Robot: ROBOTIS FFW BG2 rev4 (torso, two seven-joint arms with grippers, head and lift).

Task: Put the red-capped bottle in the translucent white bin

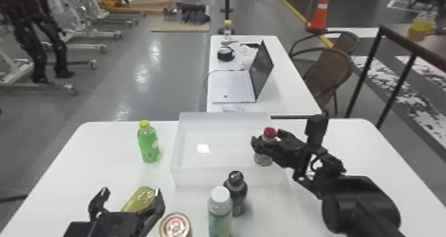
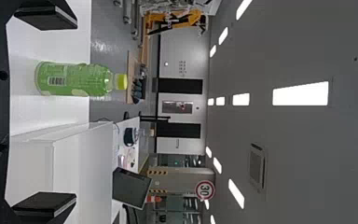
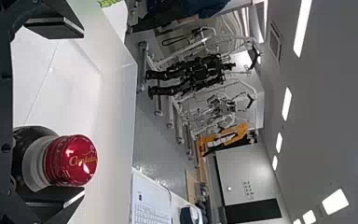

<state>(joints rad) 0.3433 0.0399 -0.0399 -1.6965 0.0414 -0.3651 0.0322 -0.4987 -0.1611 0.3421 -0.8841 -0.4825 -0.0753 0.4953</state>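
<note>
My right gripper (image 1: pixel 267 137) is over the right part of the translucent white bin (image 1: pixel 205 178), its fingers spread on either side of the red-capped bottle (image 1: pixel 263 159). The bottle stands upright inside the bin, near its right wall. From the right wrist, the open gripper (image 3: pixel 81 114) has the red cap (image 3: pixel 77 161) close to one finger, with a wide gap to the other. My left gripper (image 1: pixel 129 198) is parked low at the left, open and holding nothing; the left wrist view shows the same gripper (image 2: pixel 74 112) with its fingers far apart.
A green bottle (image 1: pixel 148 145) stands left of the bin. Before the bin are a dark bottle (image 1: pixel 237 195), a white-capped bottle (image 1: pixel 220 216) and a can (image 1: pixel 175 225). A yellow-green can (image 1: pixel 141 198) is by the left gripper. Behind, a laptop (image 1: pixel 232 87) sits on another table.
</note>
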